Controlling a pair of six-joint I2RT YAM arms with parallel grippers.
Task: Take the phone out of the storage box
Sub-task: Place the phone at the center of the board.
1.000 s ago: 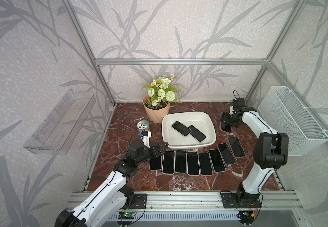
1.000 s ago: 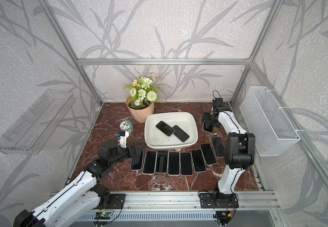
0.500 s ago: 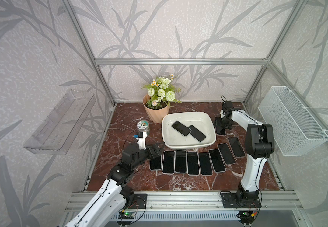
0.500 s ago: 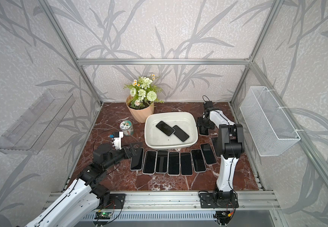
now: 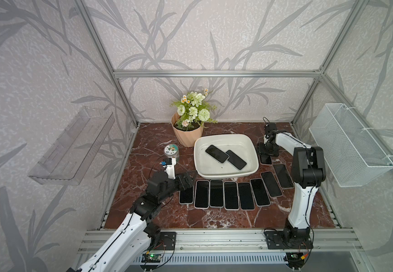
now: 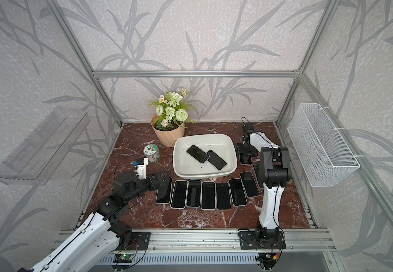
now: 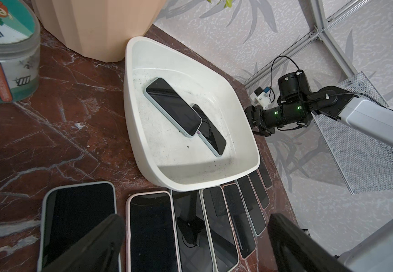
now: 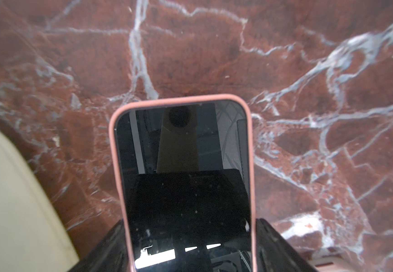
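By storage box, right tool around phone

One phone is overlapping a second phone in the storage box. A row of phones is lying at its six o'clock, a lone phone at three, a tin at nine, a flower pot at eleven

storage box white | tabletop red marble, white veins | phone pink case | pot peach
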